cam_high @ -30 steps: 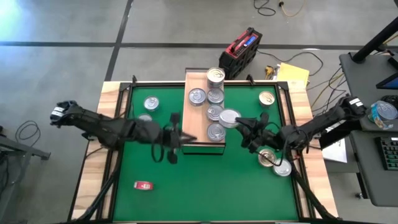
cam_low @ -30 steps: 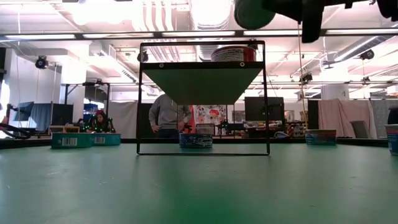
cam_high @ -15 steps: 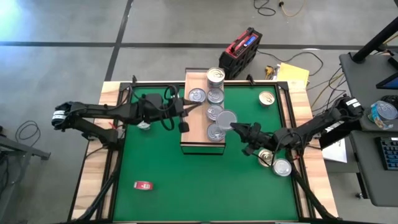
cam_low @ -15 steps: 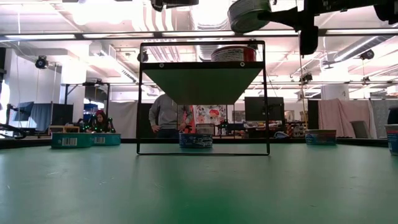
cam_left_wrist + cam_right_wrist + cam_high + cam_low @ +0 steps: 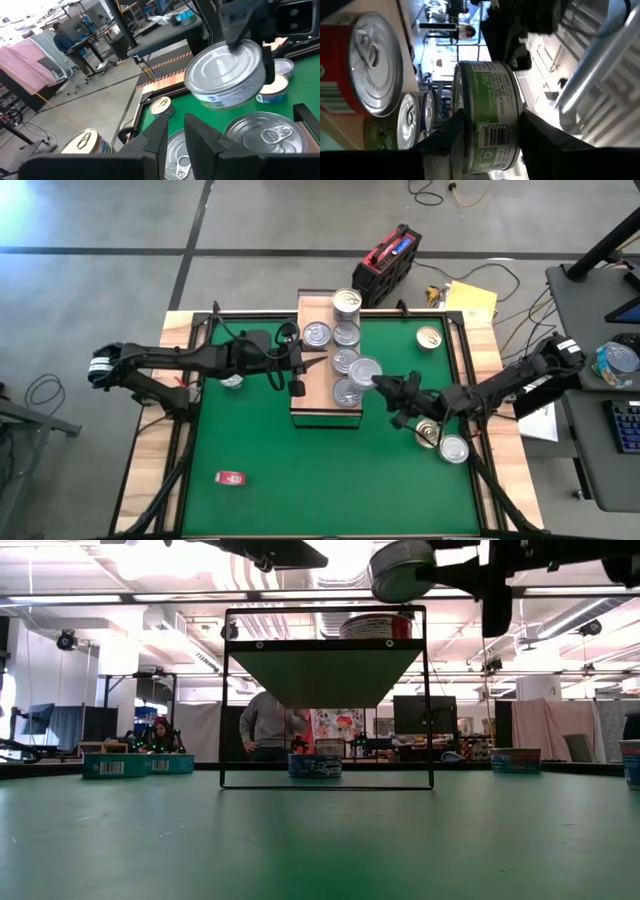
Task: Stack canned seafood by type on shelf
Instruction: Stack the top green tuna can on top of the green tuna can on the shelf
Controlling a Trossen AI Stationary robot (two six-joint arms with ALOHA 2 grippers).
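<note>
The shelf (image 5: 312, 395) stands mid-table on the green mat and carries several silver-lidded tins (image 5: 346, 333) in two rows. My right gripper (image 5: 383, 383) is shut on a green-labelled tin (image 5: 366, 371) and holds it above the shelf's right row. My left gripper (image 5: 310, 362) reaches level over the shelf's left side. Its fingers (image 5: 200, 142) stand a narrow gap apart with nothing between them. A gold-lidded tin (image 5: 428, 338) lies on the mat at the far right, and two more tins (image 5: 453, 448) lie at the near right. My right gripper pinches the tin across its height, with one finger (image 5: 442, 142) at the lid side (image 5: 457, 115) and the other at the base side. The fingers come nearly level from the table's right. The tin (image 5: 400, 570) hangs clear above the shelf's tins, slightly tilted.
A tin (image 5: 232, 381) lies on the mat under my left arm. A small red flat object (image 5: 231, 477) lies at the near left. The mat's near half is bare green. People stand in the room beyond the table.
My left gripper has swung from beside the shelf's near left end toward the far edge, and now reaches over the shelf's left side. My right gripper has rolled a little with the tin while staying over the shelf.
</note>
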